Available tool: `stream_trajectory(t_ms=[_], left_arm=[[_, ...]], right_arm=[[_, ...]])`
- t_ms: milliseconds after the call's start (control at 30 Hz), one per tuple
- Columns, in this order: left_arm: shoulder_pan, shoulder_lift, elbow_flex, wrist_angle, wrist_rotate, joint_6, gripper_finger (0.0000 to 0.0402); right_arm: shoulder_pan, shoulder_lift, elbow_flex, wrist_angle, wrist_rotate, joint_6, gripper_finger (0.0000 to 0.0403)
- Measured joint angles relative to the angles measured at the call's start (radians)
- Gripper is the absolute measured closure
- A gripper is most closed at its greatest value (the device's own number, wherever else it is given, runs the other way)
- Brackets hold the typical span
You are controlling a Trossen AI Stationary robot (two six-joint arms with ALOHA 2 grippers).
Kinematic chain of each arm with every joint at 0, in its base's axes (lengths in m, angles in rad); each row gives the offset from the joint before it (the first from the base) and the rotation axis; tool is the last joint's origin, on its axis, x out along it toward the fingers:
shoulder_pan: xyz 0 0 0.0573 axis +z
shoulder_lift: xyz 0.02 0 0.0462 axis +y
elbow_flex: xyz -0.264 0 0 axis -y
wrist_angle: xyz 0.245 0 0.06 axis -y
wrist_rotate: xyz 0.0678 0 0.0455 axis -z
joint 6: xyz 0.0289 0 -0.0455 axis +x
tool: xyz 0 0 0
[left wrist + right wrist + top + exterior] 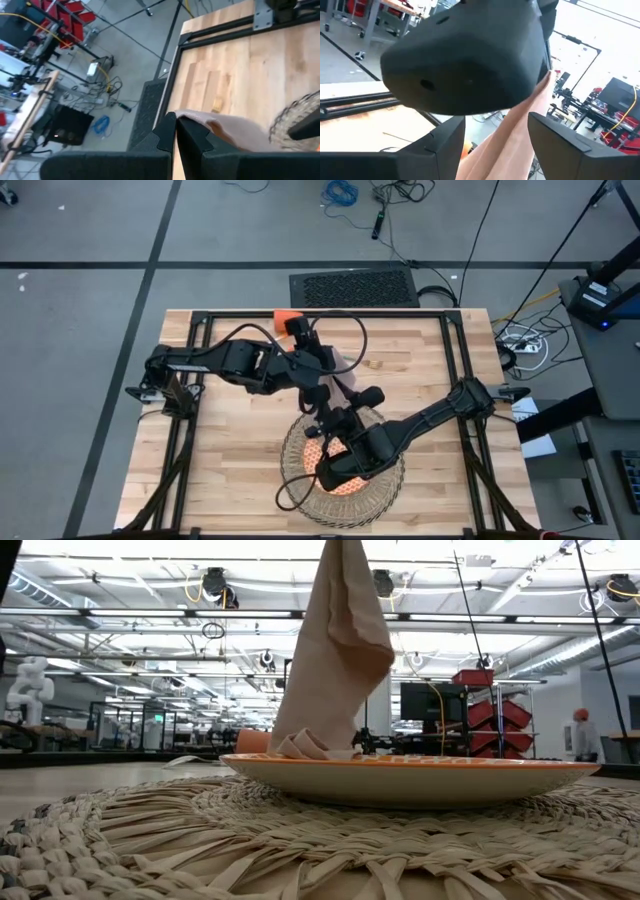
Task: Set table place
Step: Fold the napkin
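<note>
Overhead view first: wooden table [230,470] with a black frame, and both dark arms meeting over its middle. A round woven placemat [385,490] lies near the table's near edge, carrying an orange-patterned plate [335,475]. The left gripper [318,392] sits just beyond the plate, toward the table's centre. The right gripper [335,423] hovers over the plate's far rim. A small orange cup [286,316] lies on its side at the far edge.

Low view: the beige napkin [335,650] hangs upright, its bottom crumpled on the plate [420,780], which rests on the placemat [300,850].

Left wrist view: the left gripper [175,131] has its fingers pinched together on the napkin's [235,131] edge.

Right wrist view: the right gripper [497,132] has its fingers spread wide on either side of the hanging napkin [512,135], not pressing it.
</note>
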Motion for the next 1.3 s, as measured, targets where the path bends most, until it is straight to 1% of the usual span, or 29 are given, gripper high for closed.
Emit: stream_trajectory(t_ms=[200, 500, 833, 1000, 1300], left_arm=[[-0.020, 0.000, 0.000, 0.005, 0.018, -0.018, 0.0402], [-0.024, 0.000, 0.000, -0.021, -0.002, -0.029, 0.0402], [-0.043, 0.000, 0.000, -0.053, -0.011, -0.038, 0.0402], [-0.054, 0.000, 0.000, -0.049, -0.045, -0.017, 0.0402], [-0.056, 0.000, 0.000, -0.016, -0.044, 0.007, 0.0402]], right_arm=[[-0.017, 0.000, 0.000, -0.007, 0.000, 0.019, 0.0197], [-0.023, 0.000, 0.000, -0.026, 0.001, 0.003, 0.0198], [-0.024, 0.000, 0.000, -0.158, 0.000, 0.145, 0.0217], [-0.024, 0.000, 0.000, -0.161, 0.000, 0.182, 0.0217], [-0.022, 0.000, 0.000, -0.160, 0.000, 0.232, 0.0217]])
